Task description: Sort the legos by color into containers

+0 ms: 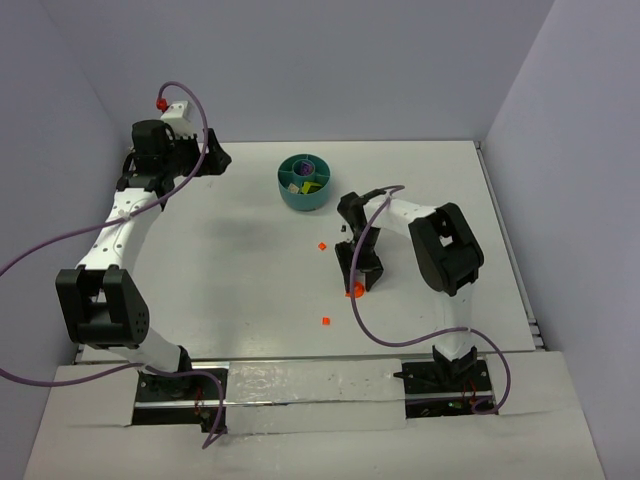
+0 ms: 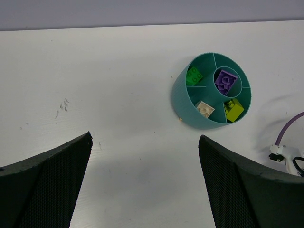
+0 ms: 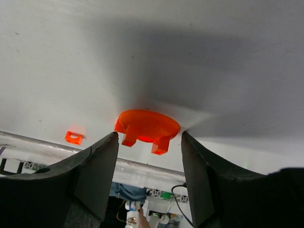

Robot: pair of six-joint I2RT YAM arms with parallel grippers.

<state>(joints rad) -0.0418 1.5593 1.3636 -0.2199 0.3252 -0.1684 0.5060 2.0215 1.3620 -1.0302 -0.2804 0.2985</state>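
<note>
Nearest the front edge, our right gripper (image 3: 149,136) straddles the orange lego (image 3: 147,125), whose wide side spans the jaws and whose tabs point toward that edge; we cannot tell if it's pinched. Two other orange pieces lie near it. Farther back, our left gripper (image 2: 145,140) gapes wide, facing the teal bowl (image 2: 183,102).

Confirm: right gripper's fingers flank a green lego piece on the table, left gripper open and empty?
No. The lego piece flanked by the right gripper is orange, not green; the right wrist view shows it. The left gripper is open and empty.
</note>
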